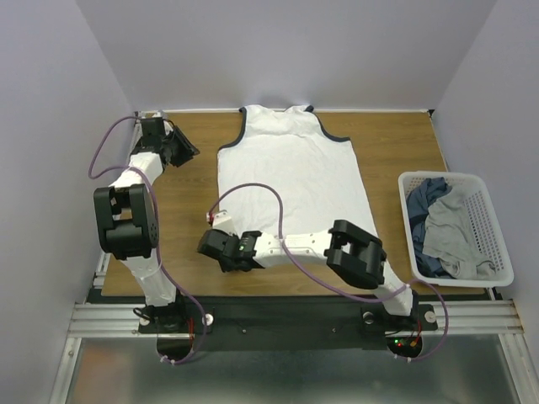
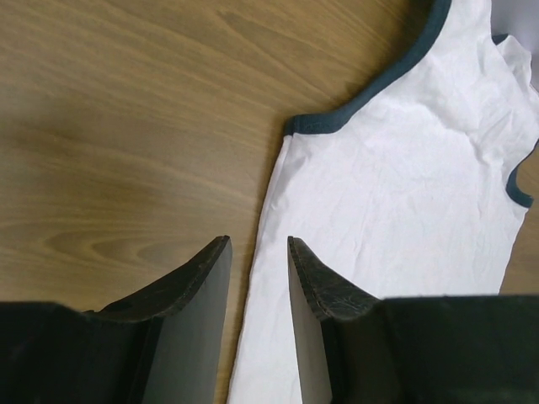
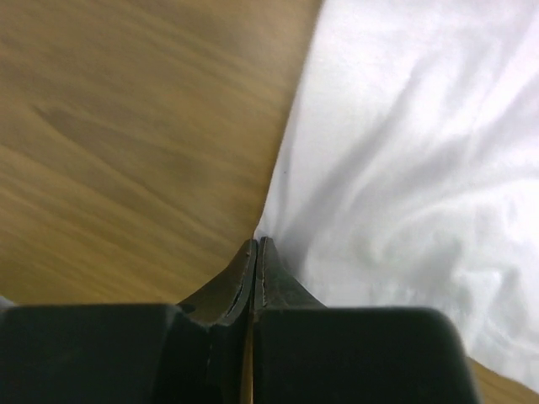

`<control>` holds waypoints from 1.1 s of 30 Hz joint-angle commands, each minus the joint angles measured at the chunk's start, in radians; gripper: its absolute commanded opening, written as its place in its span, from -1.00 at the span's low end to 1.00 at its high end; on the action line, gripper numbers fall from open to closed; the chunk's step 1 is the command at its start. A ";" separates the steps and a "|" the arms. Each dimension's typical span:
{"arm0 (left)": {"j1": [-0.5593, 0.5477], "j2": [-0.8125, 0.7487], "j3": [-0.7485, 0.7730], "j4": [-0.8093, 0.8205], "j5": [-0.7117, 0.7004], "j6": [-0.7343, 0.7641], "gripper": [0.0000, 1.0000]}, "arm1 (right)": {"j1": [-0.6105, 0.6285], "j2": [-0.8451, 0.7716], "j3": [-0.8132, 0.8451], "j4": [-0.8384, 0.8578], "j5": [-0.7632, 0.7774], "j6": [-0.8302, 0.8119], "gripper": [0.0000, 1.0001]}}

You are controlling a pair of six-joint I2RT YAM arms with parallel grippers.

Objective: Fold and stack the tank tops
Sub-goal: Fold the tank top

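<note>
Early stage: white top (image 1: pixel 290 181) lies flat on the table (image 1: pixel 189 198), unfolded. Right gripper (image 3: pixel 256 244) is pressed together at its near hem corner, probably pinching cloth. Left gripper (image 2: pixel 257 242) is spread by the armhole, holding nothing. Other tops (image 1: pixel 442 231) are in the basket (image 1: pixel 498 225). No stack yet.

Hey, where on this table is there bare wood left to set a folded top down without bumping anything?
Two bare patches of table: one between the left arm and the white tank top, one at the far right between that top and the basket. The near edge is crowded: the right pincer grips the top's hem there, its arm lying across.
</note>
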 commanded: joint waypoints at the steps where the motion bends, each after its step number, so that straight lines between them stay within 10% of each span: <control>1: -0.033 -0.103 -0.112 0.100 0.025 -0.058 -0.13 | 0.028 -0.142 -0.165 0.036 -0.074 0.033 -0.99; 10: -0.129 -0.078 -0.243 0.215 0.016 -0.126 -0.10 | 0.039 -0.355 -0.383 0.129 -0.145 0.082 -0.99; 33: -0.193 0.138 -0.022 0.086 -0.167 -0.037 -0.12 | 0.037 -0.406 -0.403 0.131 -0.153 0.099 -0.99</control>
